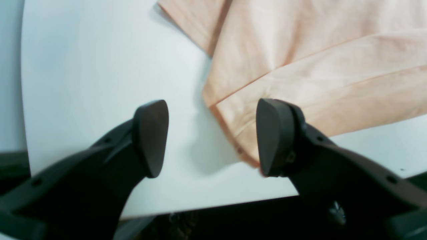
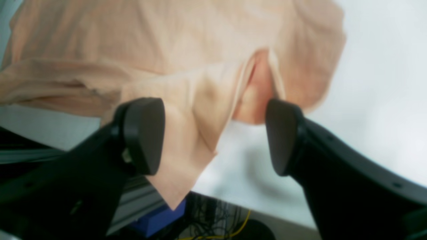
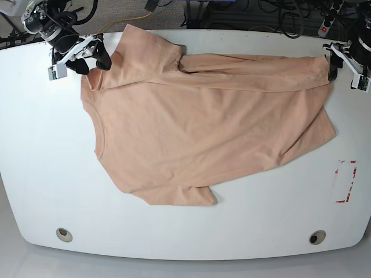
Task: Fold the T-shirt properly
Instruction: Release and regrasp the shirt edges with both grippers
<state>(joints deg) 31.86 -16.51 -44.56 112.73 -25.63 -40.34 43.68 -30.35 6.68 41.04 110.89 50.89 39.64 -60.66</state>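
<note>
The peach T-shirt (image 3: 191, 127) lies spread on the white table (image 3: 46, 174), its far edge folded over toward the middle. My right gripper (image 3: 95, 61) stands open at the shirt's far-left corner, by the sleeve and neck. In the right wrist view a loose flap of T-shirt (image 2: 186, 133) lies below the spread fingers of the right gripper (image 2: 213, 136), clear of both fingertips. My left gripper (image 3: 334, 63) is open at the far-right corner. In the left wrist view the hem corner of the T-shirt (image 1: 317, 66) lies on the table beside the right fingertip (image 1: 277, 136) of the left gripper (image 1: 213, 138).
The table's far edge runs just behind both grippers, with cables and a blue box (image 2: 160, 216) below it. A red marking (image 3: 346, 181) sits near the right edge. Two round holes (image 3: 64, 234) (image 3: 317, 237) are near the front edge.
</note>
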